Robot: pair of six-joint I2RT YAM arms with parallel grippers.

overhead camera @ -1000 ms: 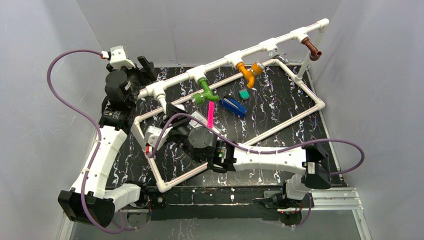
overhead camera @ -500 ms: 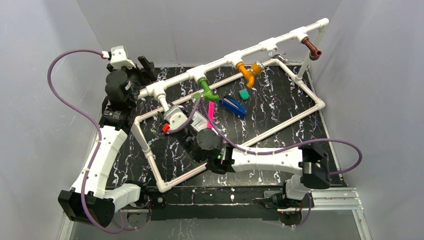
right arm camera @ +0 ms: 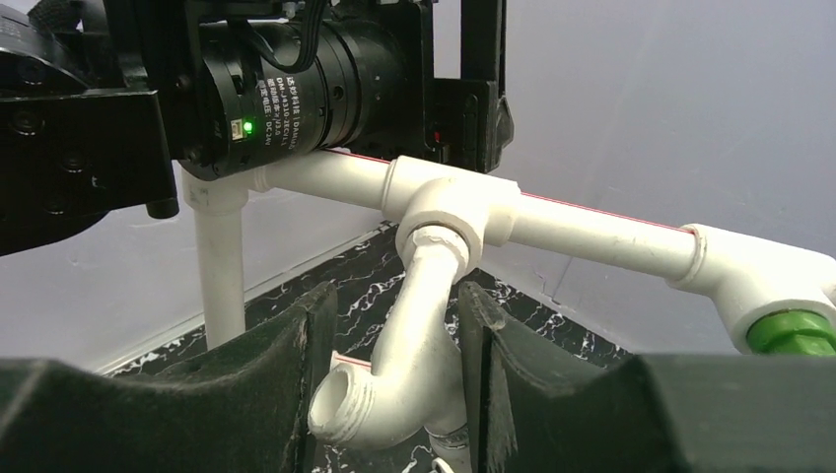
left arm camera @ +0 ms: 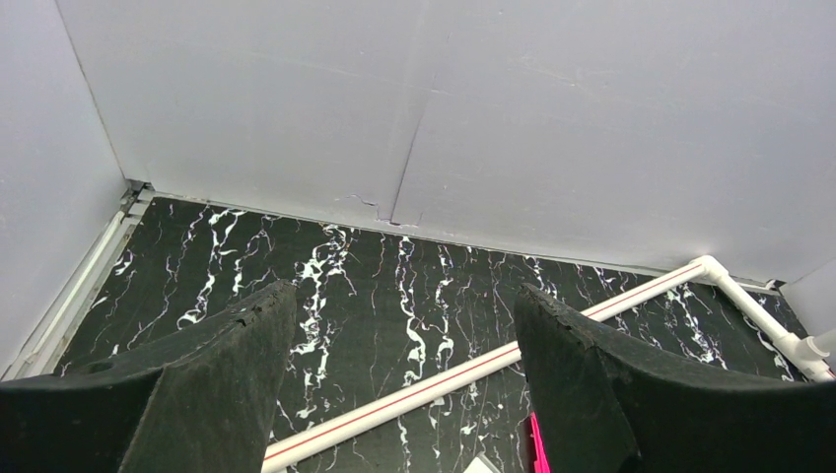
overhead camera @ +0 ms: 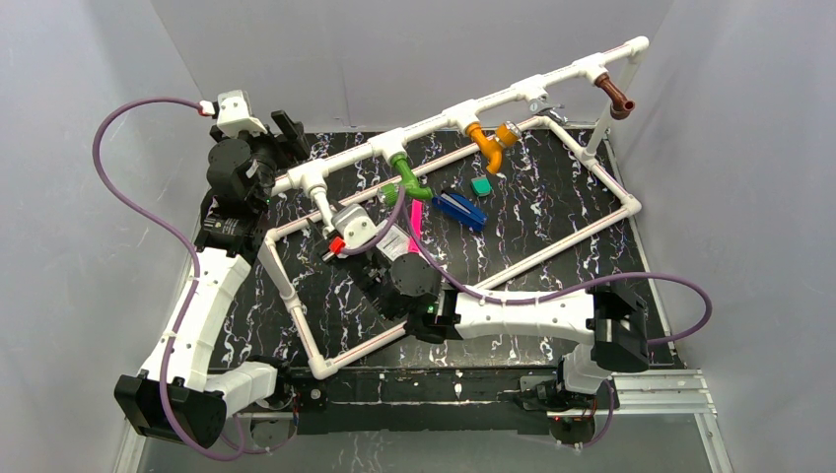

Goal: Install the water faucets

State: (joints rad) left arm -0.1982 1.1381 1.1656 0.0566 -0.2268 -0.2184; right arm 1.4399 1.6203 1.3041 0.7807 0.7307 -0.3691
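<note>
The white faucet (overhead camera: 322, 204) hangs under the leftmost tee (right arm camera: 449, 212) of the white pipe frame (overhead camera: 532, 94). My right gripper (overhead camera: 330, 219) is opening around it; in the right wrist view the faucet (right arm camera: 424, 335) sits between both pads, its threaded spout pointing left. The green faucet (overhead camera: 406, 180), the orange faucet (overhead camera: 490, 143) and the brown faucet (overhead camera: 617, 99) hang from tees further right. The green one's collar shows in the right wrist view (right arm camera: 789, 330). My left gripper (overhead camera: 286, 133) is open and empty at the back left, with mat between its fingers (left arm camera: 404, 325).
A blue piece (overhead camera: 459, 209), a small green block (overhead camera: 481, 185) and a pink stick (overhead camera: 415, 222) lie on the black marbled mat inside the frame's base pipes (overhead camera: 552, 246). Grey walls close in the back and sides. The left arm's motor housing (right arm camera: 296, 79) is close behind the tee.
My right wrist has turned about the white faucet; its camera housing swung from the lower left up beside the faucet. The faucet stays under the tee. The left arm has not moved.
</note>
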